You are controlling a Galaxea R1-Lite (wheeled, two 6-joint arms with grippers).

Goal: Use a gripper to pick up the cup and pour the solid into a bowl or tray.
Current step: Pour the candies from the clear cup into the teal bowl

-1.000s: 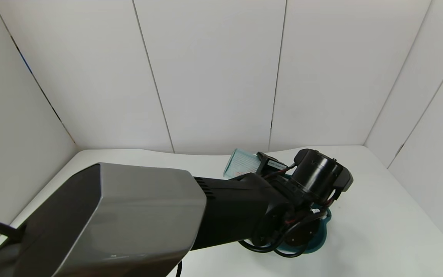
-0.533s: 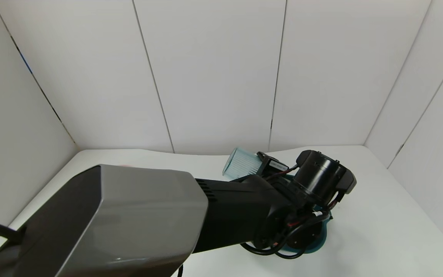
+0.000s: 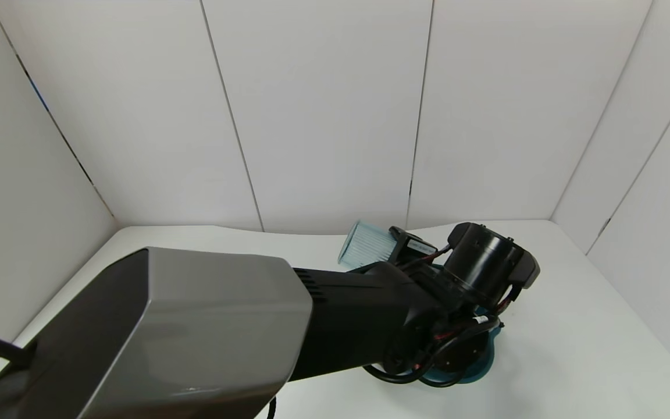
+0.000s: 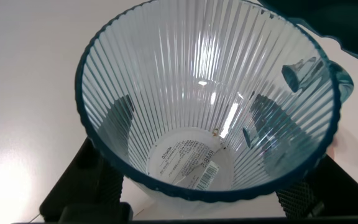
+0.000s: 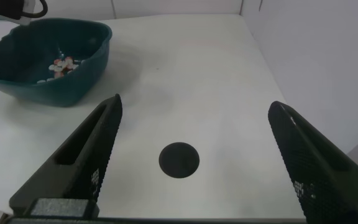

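My left gripper is shut on the cup, a ribbed pale-blue mug held tipped on its side above the dark teal basin, which my left arm mostly hides. In the left wrist view the cup is empty, with only a label on its base, and the gripper clamps it from both sides. The right wrist view shows the basin with white and orange-red pieces lying in it. My right gripper is open and empty over bare table, to the side of the basin.
A round black spot marks the white table under my right gripper. White panel walls close the table at the back and both sides. My grey-cased left arm fills the lower left of the head view.
My left wrist has stayed almost in place. The cup stays tipped in the same grip.
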